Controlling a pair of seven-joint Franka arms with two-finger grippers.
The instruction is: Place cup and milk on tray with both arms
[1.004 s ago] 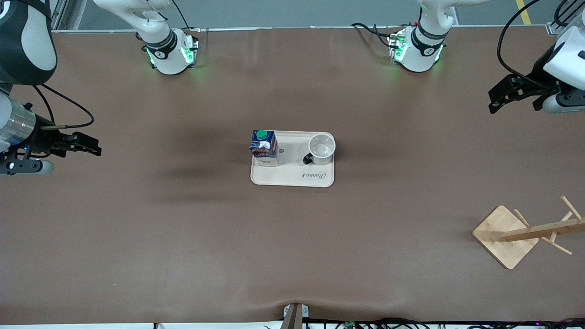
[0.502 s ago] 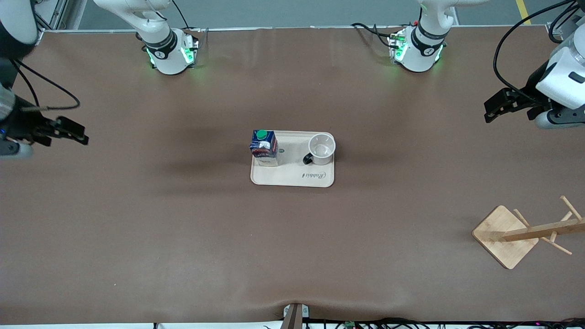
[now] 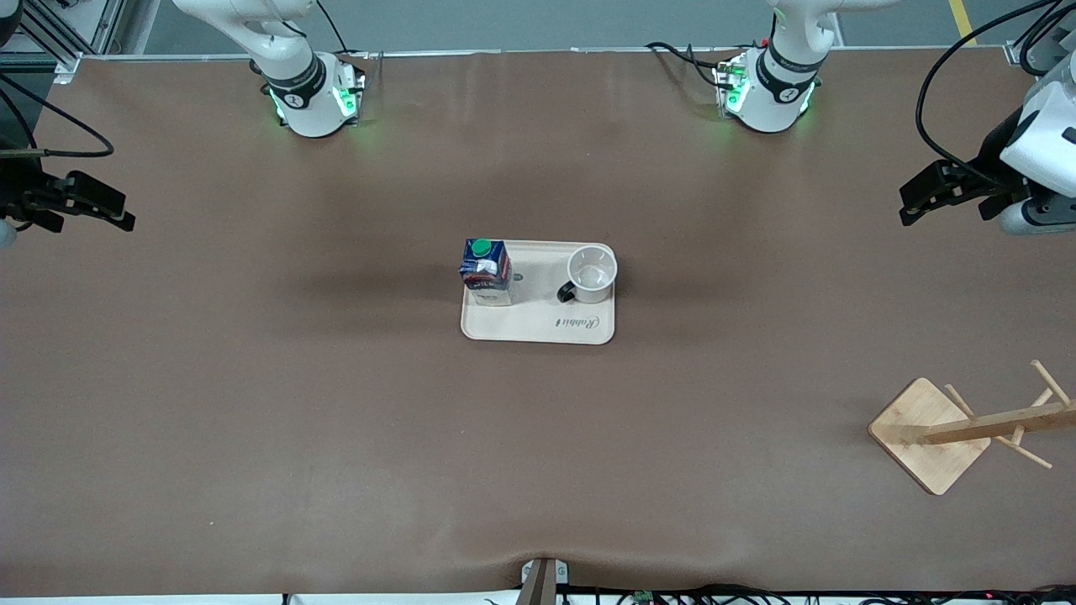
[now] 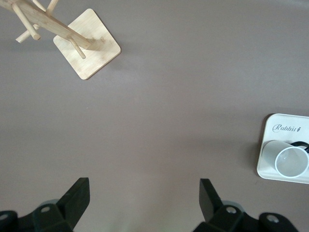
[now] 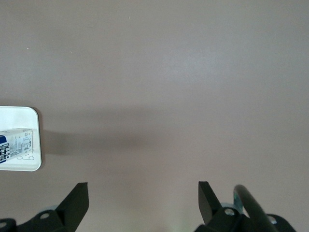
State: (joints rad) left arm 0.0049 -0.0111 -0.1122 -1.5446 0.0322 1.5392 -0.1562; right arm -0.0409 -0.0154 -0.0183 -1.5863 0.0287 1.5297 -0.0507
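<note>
Milk (image 3: 486, 270) and cup (image 3: 592, 273) stand on the tray (image 3: 538, 323), well apart from both grippers, left gripper (image 3: 925, 195) and right gripper (image 3: 92, 204), fingers spread wide and empty.

Even, bright overhead light; all views sharp. Soft diffuse shadows on table (image 3: 252, 403) beside tray (image 3: 538, 323). Faint sheen toward arm bases. Green base-light glow.

Two white arms with black joint bands rise from rounded white bases lit green along the table's top edge. Black cables trail from the bases and loop at each wrist. The left gripper (image 3: 912, 195) and right gripper (image 3: 113, 212) are matte black with blunt, wedge-shaped fingers (image 4: 77, 195). Round screw holes mark the finger mounts.
</note>
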